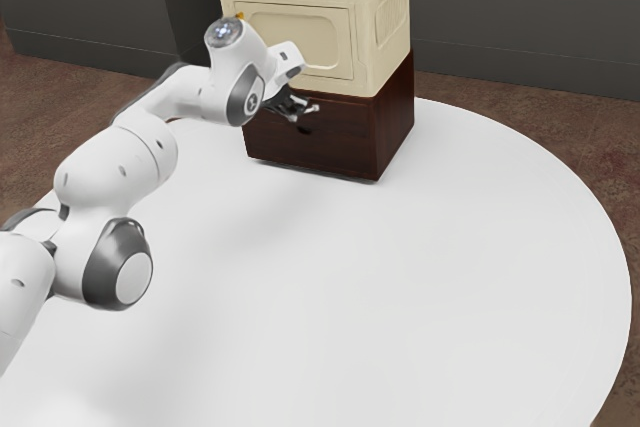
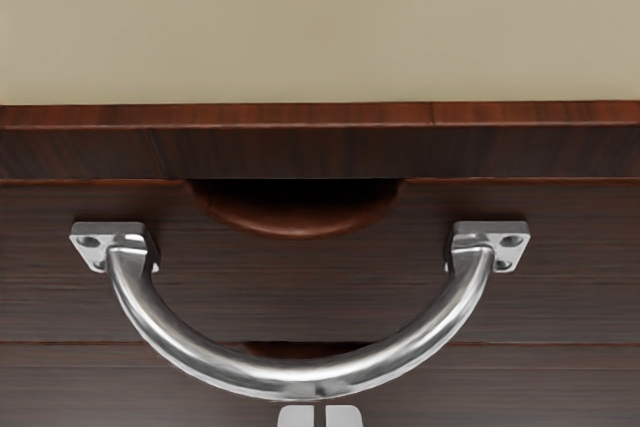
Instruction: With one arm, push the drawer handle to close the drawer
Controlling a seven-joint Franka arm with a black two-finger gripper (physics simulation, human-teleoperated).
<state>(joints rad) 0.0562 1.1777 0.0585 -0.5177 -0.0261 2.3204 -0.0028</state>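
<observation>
My gripper (image 1: 303,110) is at the front of the dark wooden cabinet (image 1: 340,147), near its upper part. In the wrist view, a curved silver handle (image 2: 300,382) hangs across the upper drawer front (image 2: 300,292), fixed at both ends. The two fingertips of my gripper (image 2: 320,416) stand nearly together just beyond the lowest part of the handle's curve, with nothing visible between them. Whether they touch the handle is unclear. The drawer front looks about level with the cabinet face; a small remaining gap cannot be judged.
A cream box-like unit (image 1: 385,37) with top rails sits on the cabinet. Both stand near the far edge of the round white table (image 1: 400,287). A dark recess (image 2: 295,212) is at the drawer's upper edge, and another panel (image 2: 100,387) lies below the drawer front.
</observation>
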